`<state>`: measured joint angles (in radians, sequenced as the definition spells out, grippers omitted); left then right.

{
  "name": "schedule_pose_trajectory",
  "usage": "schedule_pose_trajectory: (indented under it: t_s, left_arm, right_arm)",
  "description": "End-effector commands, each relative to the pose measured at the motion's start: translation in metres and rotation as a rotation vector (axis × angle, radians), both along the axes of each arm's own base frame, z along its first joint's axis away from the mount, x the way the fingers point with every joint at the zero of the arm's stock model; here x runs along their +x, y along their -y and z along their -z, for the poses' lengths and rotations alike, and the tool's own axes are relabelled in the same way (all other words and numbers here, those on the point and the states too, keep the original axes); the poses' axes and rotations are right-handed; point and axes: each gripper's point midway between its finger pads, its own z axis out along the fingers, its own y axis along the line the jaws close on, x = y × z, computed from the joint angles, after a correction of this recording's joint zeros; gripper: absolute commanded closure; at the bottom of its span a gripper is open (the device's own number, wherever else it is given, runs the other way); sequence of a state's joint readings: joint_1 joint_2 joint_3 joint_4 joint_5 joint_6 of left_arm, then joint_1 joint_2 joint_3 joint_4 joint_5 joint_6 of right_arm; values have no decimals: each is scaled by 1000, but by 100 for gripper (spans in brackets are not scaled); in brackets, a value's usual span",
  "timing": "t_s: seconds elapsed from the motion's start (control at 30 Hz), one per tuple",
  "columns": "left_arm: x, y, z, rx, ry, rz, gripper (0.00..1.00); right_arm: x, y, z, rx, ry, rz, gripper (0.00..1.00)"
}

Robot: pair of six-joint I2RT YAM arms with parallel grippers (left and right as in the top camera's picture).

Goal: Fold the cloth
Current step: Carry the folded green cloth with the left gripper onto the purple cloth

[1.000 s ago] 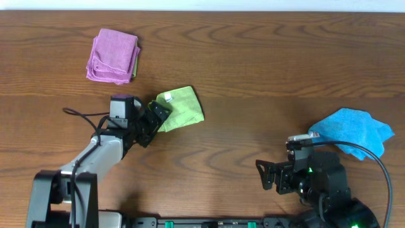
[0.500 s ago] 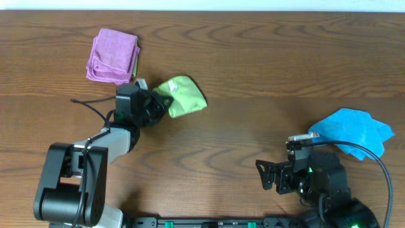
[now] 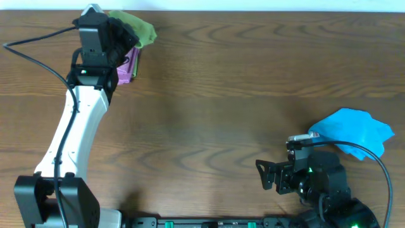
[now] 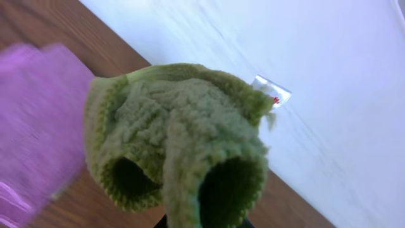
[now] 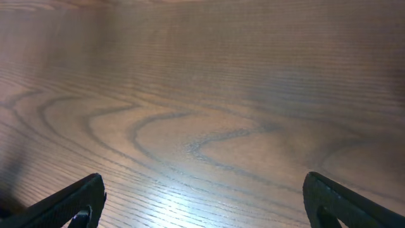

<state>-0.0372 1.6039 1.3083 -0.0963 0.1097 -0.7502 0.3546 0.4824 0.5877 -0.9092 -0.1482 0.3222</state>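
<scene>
Cloths: four; one lime-green cloth point(image 3: 140, 28), one purple cloth point(image 3: 128, 63), one green cloth under it, one blue cloth point(image 3: 351, 130).
Tags: one white tag point(image 4: 269, 88), on the lime-green cloth.
Arms: two.
Claws: two; left claw point(image 3: 119, 35) just beside the purple cloth, right claw point(image 3: 266, 175) well apart from it.
Worktop point(image 3: 240, 82): one, wooden.

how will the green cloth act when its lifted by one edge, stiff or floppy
Probably very floppy: the green cloth hangs bunched in loose, rolled folds and keeps no flat shape. Likely light for its size, since a single pinch seems to carry all of it up beside the purple cloth. Its fuzzy pile suggests it grips rather than slips.
</scene>
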Motion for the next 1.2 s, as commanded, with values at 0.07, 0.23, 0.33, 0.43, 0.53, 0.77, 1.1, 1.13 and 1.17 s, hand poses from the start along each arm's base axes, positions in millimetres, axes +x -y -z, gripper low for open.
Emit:
schedule_pose_trajectory:
  t_s: [0.07, 0.23, 0.33, 0.43, 0.53, 0.77, 1.1, 1.13, 1.17]
  left_arm:
    - [23, -42, 15, 95, 9, -91, 94]
    - [51, -57, 41, 94, 39, -112, 94]
    - [61, -58, 51, 91, 52, -116, 94]
    - [69, -62, 62, 88, 41, -124, 94]
    - [71, -69, 74, 91, 23, -142, 94]
    - [67, -78, 106, 93, -63, -160, 94]
    - [52, -78, 127, 100, -169, -156, 74]
    - [51, -79, 129, 100, -180, -157, 71]
    - [48, -80, 132, 100, -196, -158, 69]
  right_arm:
    - [0, 2, 1, 5, -3, 16, 1]
    - [0, 2, 1, 5, -4, 16, 1]
    - [0, 2, 1, 5, -4, 16, 1]
    - [0, 2, 1, 5, -4, 16, 1]
    - [0, 2, 1, 5, -4, 16, 1]
    - [0, 2, 1, 5, -3, 16, 1]
    - [0, 2, 1, 5, -3, 16, 1]
    - [0, 2, 1, 5, -4, 16, 1]
    - [0, 2, 1, 5, -4, 16, 1]
